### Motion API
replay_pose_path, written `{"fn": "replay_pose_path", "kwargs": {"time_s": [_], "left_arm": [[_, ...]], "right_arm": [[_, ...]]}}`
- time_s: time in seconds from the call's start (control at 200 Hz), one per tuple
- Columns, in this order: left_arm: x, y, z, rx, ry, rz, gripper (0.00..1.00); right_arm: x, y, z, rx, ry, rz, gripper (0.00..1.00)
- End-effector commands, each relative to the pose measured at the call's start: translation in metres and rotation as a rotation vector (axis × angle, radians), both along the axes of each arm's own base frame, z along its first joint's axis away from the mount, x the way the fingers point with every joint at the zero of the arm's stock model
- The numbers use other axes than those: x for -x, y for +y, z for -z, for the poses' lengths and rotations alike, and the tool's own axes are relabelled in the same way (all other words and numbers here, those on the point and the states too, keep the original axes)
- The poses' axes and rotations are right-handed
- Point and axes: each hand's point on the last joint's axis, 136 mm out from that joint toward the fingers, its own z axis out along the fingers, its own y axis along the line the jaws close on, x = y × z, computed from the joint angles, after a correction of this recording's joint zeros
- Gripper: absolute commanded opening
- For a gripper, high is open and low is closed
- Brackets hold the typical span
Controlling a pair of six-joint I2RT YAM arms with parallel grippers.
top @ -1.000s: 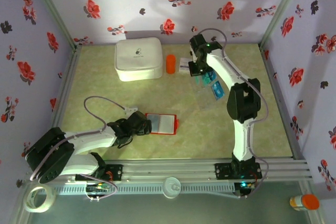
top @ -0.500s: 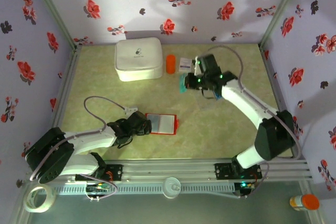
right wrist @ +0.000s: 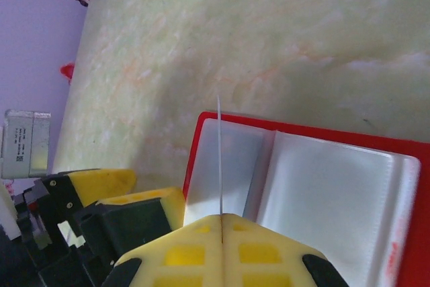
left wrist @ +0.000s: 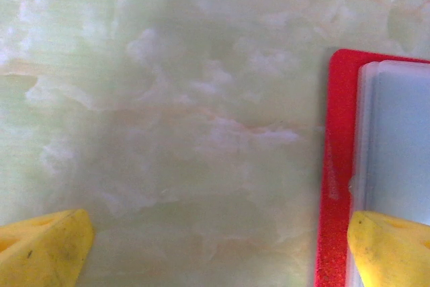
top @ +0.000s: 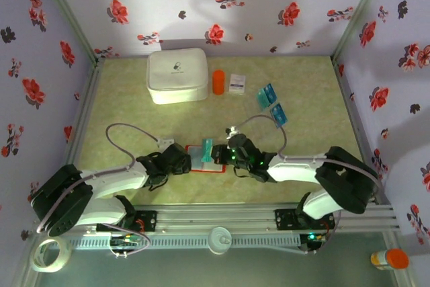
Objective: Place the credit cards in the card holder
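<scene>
Top external: open card holder, left gripper spread wide at its left edge, right gripper pinching a credit card above it; left wrist: fingertip over its red border; right wrist: card edge-on above a pocket, so insertion seems in hand, next likely needing slot alignment.

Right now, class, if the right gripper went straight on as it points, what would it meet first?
Probably the open card holder: the credit card pinched in the right gripper points at it, though depth is unclear.

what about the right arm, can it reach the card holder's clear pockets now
Probably yes: the right gripper, clamping a credit card, is just over the open card holder; the left gripper sits at its edge.
</scene>
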Motion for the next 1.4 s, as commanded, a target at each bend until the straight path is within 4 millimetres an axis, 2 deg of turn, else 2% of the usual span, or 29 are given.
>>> {"fn": "replay_pose_path", "kwargs": {"time_s": [0.0,0.235,0.395,0.535,0.765,0.97,1.185,1.395], "left_arm": [[0.027,0.04,0.022,-0.147,0.11,-0.051,0.99],[0.027,0.04,0.023,-0.148,0.112,-0.053,0.99],[0.025,0.039,0.018,-0.139,0.1,-0.052,0.99],[0.02,0.034,0.005,-0.121,0.075,-0.04,0.99],[0.005,0.015,-0.022,-0.076,0.016,-0.003,1.0],[-0.01,-0.007,-0.036,-0.051,-0.012,0.053,1.0],[-0.017,-0.018,-0.027,-0.076,0.007,0.08,1.0],[-0.013,-0.013,-0.006,-0.12,0.049,0.076,1.0]], "right_arm": [[-0.014,0.008,-0.023,-0.131,-0.09,0.113,0.0],[-0.009,0.009,0.002,-0.1,-0.052,0.126,0.0],[-0.009,0.0,0.015,-0.075,-0.031,0.155,0.0],[-0.007,-0.001,0.026,-0.018,-0.008,0.151,0.0],[-0.005,0.0,0.04,0.003,0.022,0.143,0.0],[-0.004,0.0,0.043,-0.011,0.034,0.148,0.0],[-0.004,0.001,0.044,-0.022,0.041,0.151,0.0],[-0.004,0.003,0.041,-0.054,0.044,0.15,0.0]]}}
